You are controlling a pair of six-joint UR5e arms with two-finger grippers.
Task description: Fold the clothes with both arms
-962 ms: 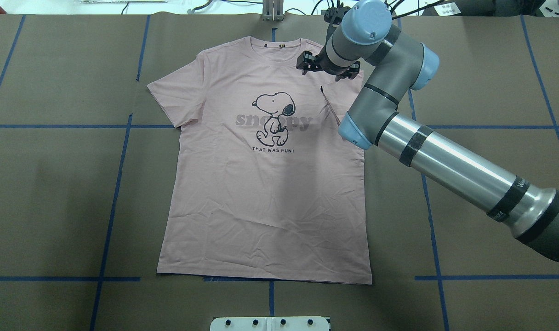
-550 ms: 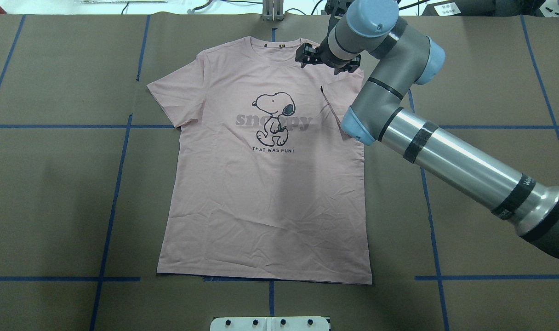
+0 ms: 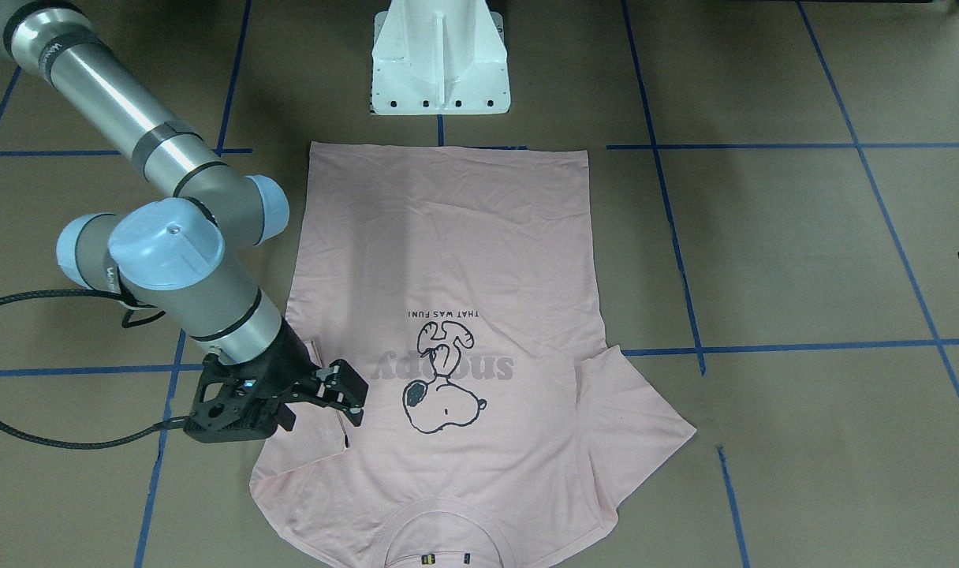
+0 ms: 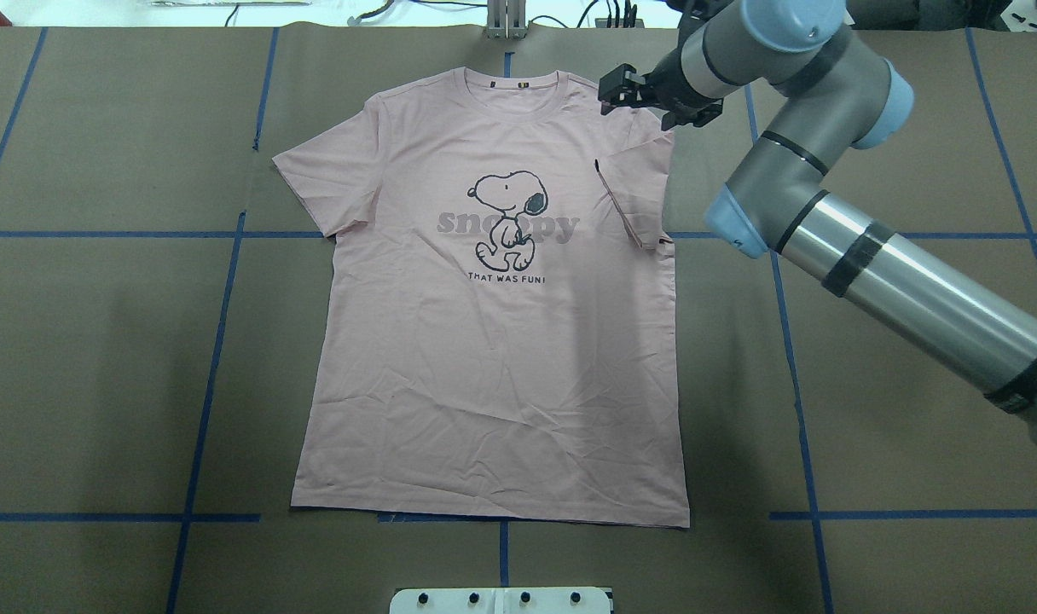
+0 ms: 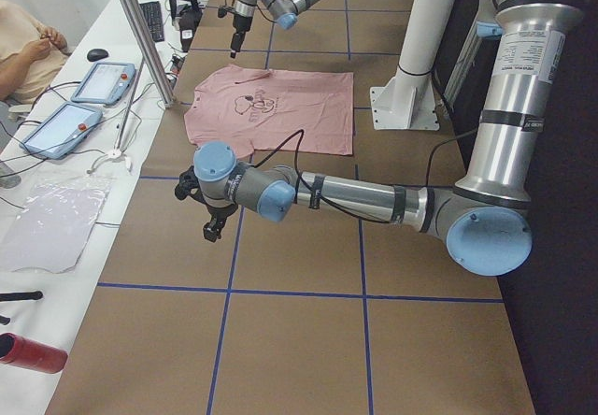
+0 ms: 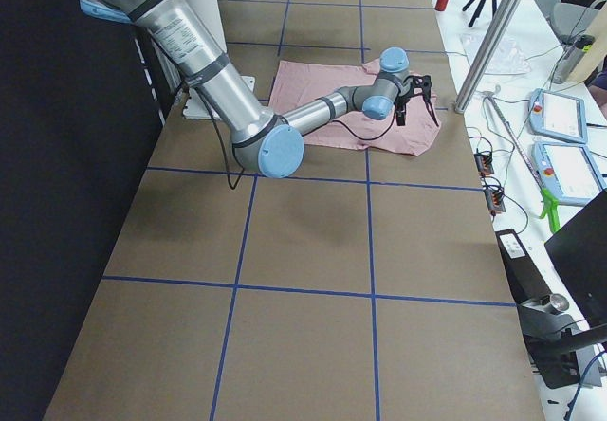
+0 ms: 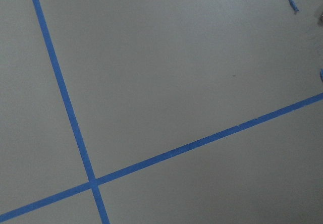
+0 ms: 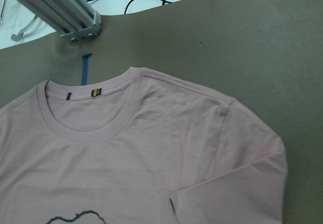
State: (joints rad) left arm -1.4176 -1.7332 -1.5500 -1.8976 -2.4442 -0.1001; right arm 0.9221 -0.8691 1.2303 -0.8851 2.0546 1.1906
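The pale pink T-shirt [image 4: 493, 375] lies flat and face up on the brown table, collar at the far edge; it also shows in the front-facing view [image 3: 448, 260] and the right wrist view [image 8: 151, 158]. Its sleeve [image 4: 634, 196] on the robot's right is folded in over the chest. My right gripper [image 4: 652, 104] [image 3: 320, 416] hovers open over that shoulder, holding nothing. My left gripper [image 5: 210, 219] hangs over bare table far to the left, well off the shirt. Whether it is open or shut I cannot tell; its wrist view shows only table and blue tape.
The white pedestal base [image 3: 440, 55] stands at the near edge, just past the shirt's hem. An aluminium post [image 4: 506, 21] rises at the far edge beyond the collar. In the exterior left view, a person [image 5: 23, 46] sits beside control tablets [image 5: 103, 83] on a side bench.
My right arm has swung to the right and toward the far edge, from beside the shirt's collar to its shoulder edge, the gripper still open. The shirt has not moved.
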